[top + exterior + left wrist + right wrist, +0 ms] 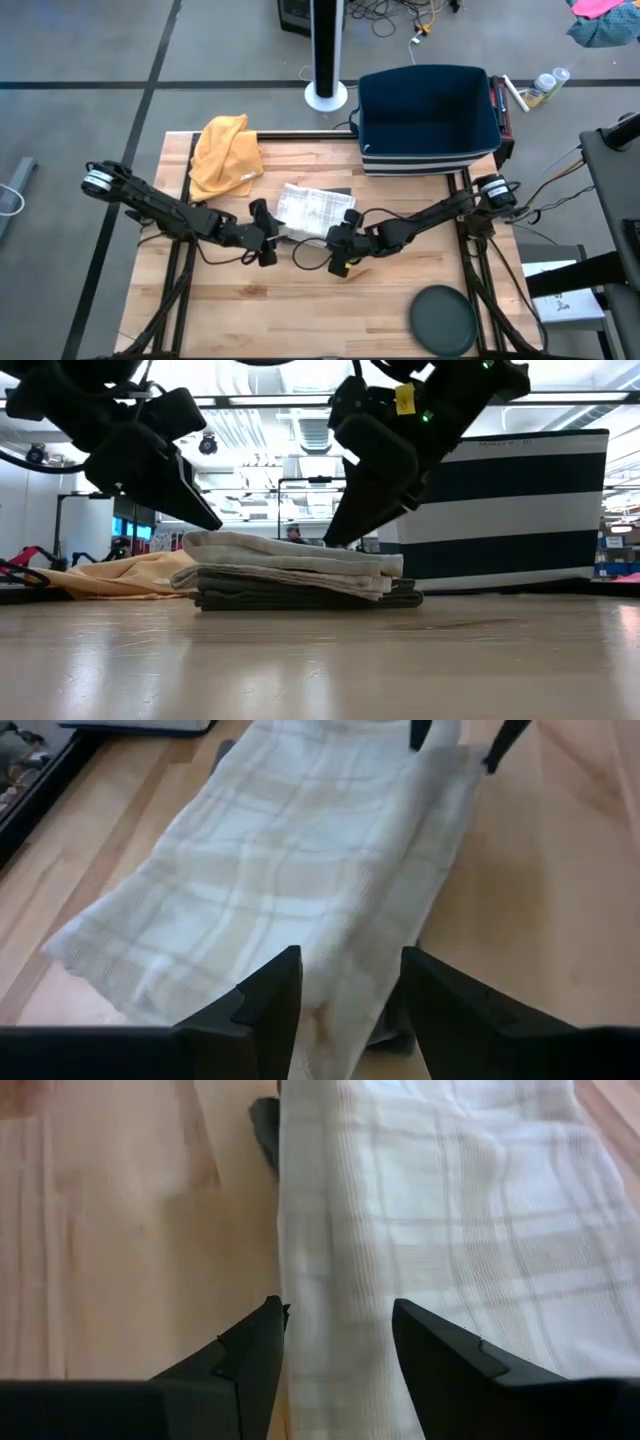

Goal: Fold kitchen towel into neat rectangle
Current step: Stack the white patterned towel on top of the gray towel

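Observation:
A white checked kitchen towel [315, 207], folded into a thick rectangle, lies on a folded dark grey towel [300, 598] at the table's middle. My left gripper [270, 235] stands open at the towel's left near corner, its fingers slanting down on either side of the white edge [345, 970]. My right gripper [337, 243] stands open at the right near corner, also slanting down, with the towel's near edge [330, 1280] between its fingers. In the low view both sets of fingertips reach down to the top of the stack [290, 560]. My left gripper's fingers [275, 985] stand astride the white towel's near corner, slanting down from the table's left. Whether they touch the cloth cannot be told. My right gripper's fingers [255, 1340] stand astride the towel's near edge, slanting down from the right. Whether they touch cannot be told.
A crumpled yellow cloth [225, 152] lies at the far left of the table. A navy striped basket [428, 118] stands at the far right edge. A dark round plate [443, 318] sits at the near right. Bare wood lies along the near edge.

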Tool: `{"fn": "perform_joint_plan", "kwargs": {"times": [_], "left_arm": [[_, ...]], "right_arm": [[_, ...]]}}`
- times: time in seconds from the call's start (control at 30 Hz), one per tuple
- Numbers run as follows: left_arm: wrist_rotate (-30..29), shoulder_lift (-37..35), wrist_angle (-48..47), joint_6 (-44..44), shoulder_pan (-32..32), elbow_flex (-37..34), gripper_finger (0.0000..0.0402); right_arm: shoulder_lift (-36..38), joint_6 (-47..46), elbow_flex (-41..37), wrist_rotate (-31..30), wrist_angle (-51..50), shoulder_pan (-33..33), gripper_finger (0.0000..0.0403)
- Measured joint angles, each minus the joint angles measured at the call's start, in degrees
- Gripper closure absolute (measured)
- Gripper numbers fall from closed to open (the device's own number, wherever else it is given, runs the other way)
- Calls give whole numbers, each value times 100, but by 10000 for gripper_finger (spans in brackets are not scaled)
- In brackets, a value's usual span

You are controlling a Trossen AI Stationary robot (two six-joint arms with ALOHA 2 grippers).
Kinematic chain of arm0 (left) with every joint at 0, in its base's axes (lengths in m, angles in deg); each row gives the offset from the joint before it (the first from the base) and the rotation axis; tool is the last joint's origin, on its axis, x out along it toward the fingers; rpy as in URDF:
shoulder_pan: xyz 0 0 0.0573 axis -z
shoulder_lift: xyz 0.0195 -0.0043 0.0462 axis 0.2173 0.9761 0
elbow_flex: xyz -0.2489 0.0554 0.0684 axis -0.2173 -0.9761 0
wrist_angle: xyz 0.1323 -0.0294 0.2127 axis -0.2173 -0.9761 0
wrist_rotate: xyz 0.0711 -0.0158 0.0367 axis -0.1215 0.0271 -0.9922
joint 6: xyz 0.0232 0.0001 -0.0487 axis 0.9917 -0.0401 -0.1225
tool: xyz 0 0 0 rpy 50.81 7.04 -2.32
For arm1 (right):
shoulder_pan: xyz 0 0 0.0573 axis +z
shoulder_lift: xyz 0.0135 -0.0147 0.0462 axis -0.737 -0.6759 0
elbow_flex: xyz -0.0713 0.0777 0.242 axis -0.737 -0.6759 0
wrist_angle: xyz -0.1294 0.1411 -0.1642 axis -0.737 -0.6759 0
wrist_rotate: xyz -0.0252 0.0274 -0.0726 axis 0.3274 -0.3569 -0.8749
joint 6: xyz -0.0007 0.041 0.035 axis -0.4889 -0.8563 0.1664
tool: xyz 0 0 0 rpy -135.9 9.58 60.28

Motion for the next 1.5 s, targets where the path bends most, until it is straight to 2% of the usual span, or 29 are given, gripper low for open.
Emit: {"fn": "perform_joint_plan", "kwargs": {"times": [0.27, 0.7, 1.0, 1.37, 1.5], "left_arm": [[-4, -8, -31, 212, -2, -72, 251], [54, 310, 239, 288, -30, -76, 232], [146, 478, 690, 492, -164, -78, 253], [149, 637, 644, 736, -343, -35, 266], [-76, 624, 795, 607, -352, 3, 283]], "right_arm": [[0, 7, 77, -1, 6, -62, 222], [2, 12, 79, 2, 6, -68, 222], [2, -16, 79, 2, 25, -68, 222], [2, -34, 79, 4, 24, -66, 222], [2, -34, 79, 4, 38, -66, 222]]}}
